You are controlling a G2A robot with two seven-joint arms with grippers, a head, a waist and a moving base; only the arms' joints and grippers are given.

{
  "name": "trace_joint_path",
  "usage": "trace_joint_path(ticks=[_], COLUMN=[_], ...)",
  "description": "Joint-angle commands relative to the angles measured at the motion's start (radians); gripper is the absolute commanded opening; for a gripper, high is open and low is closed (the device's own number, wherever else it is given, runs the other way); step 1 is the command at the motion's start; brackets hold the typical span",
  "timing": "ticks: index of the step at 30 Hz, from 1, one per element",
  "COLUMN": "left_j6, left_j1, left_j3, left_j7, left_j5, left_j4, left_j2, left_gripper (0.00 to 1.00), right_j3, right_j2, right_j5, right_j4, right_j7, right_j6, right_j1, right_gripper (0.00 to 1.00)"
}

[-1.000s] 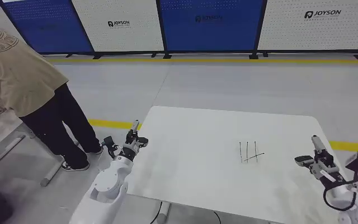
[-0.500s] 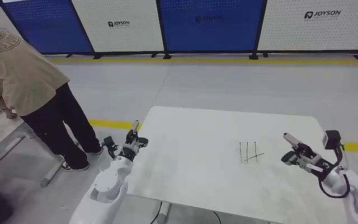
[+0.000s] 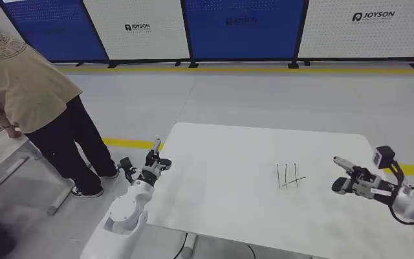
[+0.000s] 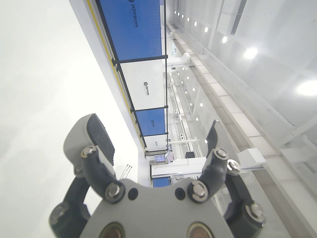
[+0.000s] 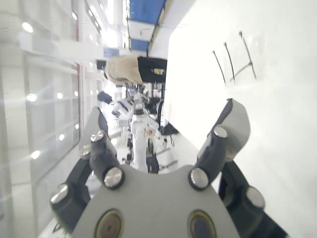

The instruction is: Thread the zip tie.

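Several thin black zip ties [image 3: 288, 175] lie side by side on the white table [image 3: 226, 188], right of its middle, with one lying crosswise over them. The zip ties [image 5: 234, 60] also lie ahead of my right gripper [image 5: 163, 115], which is open and holds nothing. In the top view that right gripper [image 3: 339, 172] hovers near the table's right edge, a little right of the ties. My left gripper [image 4: 158, 134] is open and empty, and it sits at the table's left edge [image 3: 155, 154], far from the ties [image 4: 126, 169].
A person [image 3: 39, 110] in a beige top stands on the floor left of the table, not touching anything on it. Blue and white partition panels [image 3: 246, 29] line the back. A yellow floor line [image 3: 126, 143] runs behind the table.
My right arm has swung from pointing away at the table's right edge to pointing left, toward the zip ties. The left arm has stayed still.
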Motion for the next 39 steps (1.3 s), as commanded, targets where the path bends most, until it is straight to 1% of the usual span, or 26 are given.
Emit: trace_joint_path(ticks=[1, 3, 4, 5, 8, 9, 12, 14, 15, 17, 18, 30, 31, 32, 35, 36, 38, 39], left_j6=[0.0, 0.0, 0.0, 0.0, 0.0, 0.0, 0.0, 0.0, 0.0, 0.0, 0.0, 0.0, 0.0, 0.0, 0.0, 0.0, 0.0, 0.0], left_j1=[0.0, 0.0, 0.0, 0.0, 0.0, 0.0, 0.0, 0.0, 0.0, 0.0, 0.0, 0.0, 0.0, 0.0, 0.0, 0.0, 0.0, 0.0], left_j3=[0.0, 0.0, 0.0, 0.0, 0.0, 0.0, 0.0, 0.0, 0.0, 0.0, 0.0, 0.0, 0.0, 0.0, 0.0, 0.0, 0.0, 0.0], left_j7=[0.0, 0.0, 0.0, 0.0, 0.0, 0.0, 0.0, 0.0, 0.0, 0.0, 0.0, 0.0, 0.0, 0.0, 0.0, 0.0, 0.0, 0.0], left_j5=[0.0, 0.0, 0.0, 0.0, 0.0, 0.0, 0.0, 0.0, 0.0, 0.0, 0.0, 0.0, 0.0, 0.0, 0.0, 0.0, 0.0, 0.0], left_j4=[0.0, 0.0, 0.0, 0.0, 0.0, 0.0, 0.0, 0.0, 0.0, 0.0, 0.0, 0.0, 0.0, 0.0, 0.0, 0.0, 0.0, 0.0], left_j2=[0.0, 0.0, 0.0, 0.0, 0.0, 0.0, 0.0, 0.0, 0.0, 0.0, 0.0, 0.0, 0.0, 0.0, 0.0, 0.0, 0.0, 0.0], left_gripper=[1.0, 1.0, 1.0, 1.0, 1.0, 1.0, 1.0, 1.0, 1.0, 1.0, 1.0, 1.0, 1.0, 1.0, 1.0, 1.0, 1.0, 1.0], right_j3=[-0.037, -0.093, -0.128, -0.163, -0.244, -0.276, -0.34, -0.382, -0.41, -0.445, -0.454, -0.454, -0.464, -0.476, -0.464, -0.459, -0.47, -0.482], right_j2=[0.007, 0.013, 0.017, 0.021, 0.025, 0.023, 0.012, 0.004, -0.001, -0.01, -0.013, -0.013, -0.013, -0.012, -0.007, -0.003, 0.002, 0.006], right_j5=[-0.023, 0.001, -0.004, -0.003, -0.014, -0.019, -0.046, -0.06, -0.085, -0.106, -0.107, -0.107, -0.133, -0.163, -0.143, -0.138, -0.128, -0.125], right_j4=[0.066, 0.129, 0.158, 0.206, 0.315, 0.364, 0.472, 0.524, 0.558, 0.602, 0.617, 0.617, 0.597, 0.597, 0.624, 0.632, 0.636, 0.636], right_j7=[0.093, 0.093, 0.093, 0.093, 0.093, 0.093, 0.076, 0.075, 0.064, 0.041, 0.038, 0.038, 0.035, 0.021, 0.066, 0.09, 0.093, 0.093], right_j6=[-0.017, -0.015, -0.019, -0.032, -0.049, -0.056, -0.089, -0.109, -0.129, -0.172, -0.187, -0.187, -0.224, -0.308, -0.415, -0.462, -0.529, -0.572], right_j1=[0.064, 0.11, 0.135, 0.17, 0.241, 0.27, 0.336, 0.366, 0.388, 0.414, 0.423, 0.423, 0.423, 0.412, 0.425, 0.431, 0.432, 0.438], right_gripper=[1.0, 1.0, 1.0, 1.0, 1.0, 1.0, 1.0, 1.0, 1.0, 1.0, 1.0, 1.0, 1.0, 1.0, 1.0, 1.0, 1.0, 1.0])
